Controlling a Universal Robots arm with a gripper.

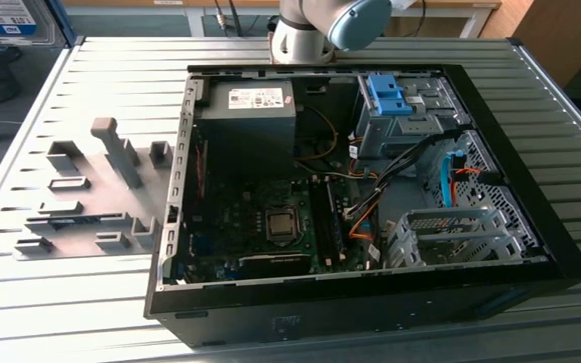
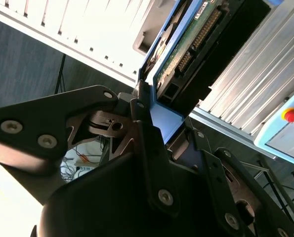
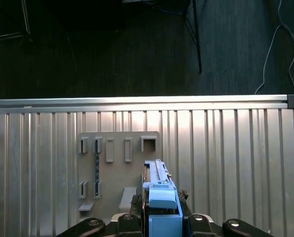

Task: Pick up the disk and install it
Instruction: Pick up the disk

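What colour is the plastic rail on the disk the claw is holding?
Blue; the rail on the disk shows best in the first wrist view.

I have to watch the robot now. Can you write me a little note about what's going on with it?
The gripper is shut on the disk, clamping its blue-railed end, as both wrist views show.
The disk is held clear of the grey holder plate and the slatted table.
Done: the disk is picked up.
Left: the disk is not yet inside the computer case, which lies open on the table.
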